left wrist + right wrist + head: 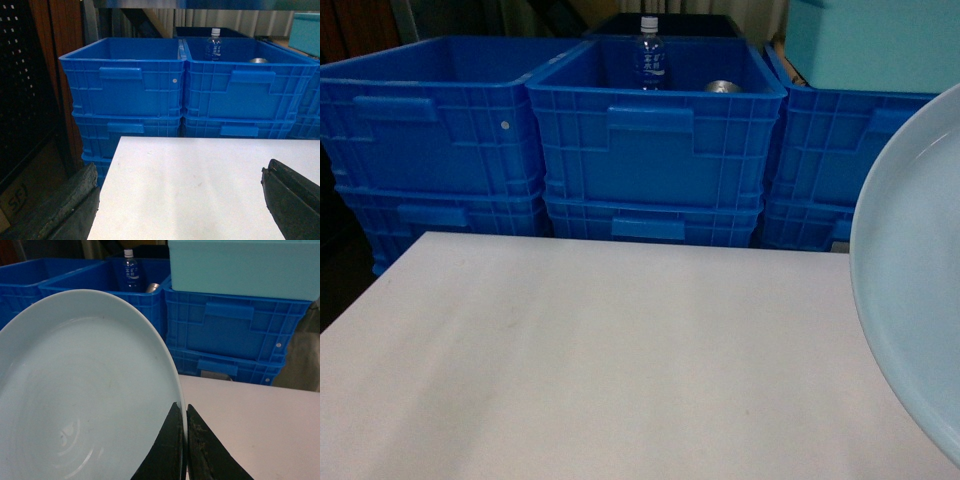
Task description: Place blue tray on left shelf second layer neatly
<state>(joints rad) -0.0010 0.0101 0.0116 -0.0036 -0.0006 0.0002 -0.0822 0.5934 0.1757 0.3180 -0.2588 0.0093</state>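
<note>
The right hand (183, 450) pinches the tray (85, 390) by its rim, tilted on edge. The left hand (180, 200) is spread wide, holding nothing. No shelf shows here.

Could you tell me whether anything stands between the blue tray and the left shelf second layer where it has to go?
That cannot be judged: no steel shelf shows in any view. The right tool grips the blue tray by its rim above the white table; stacked blue crates stand behind the table.
</note>
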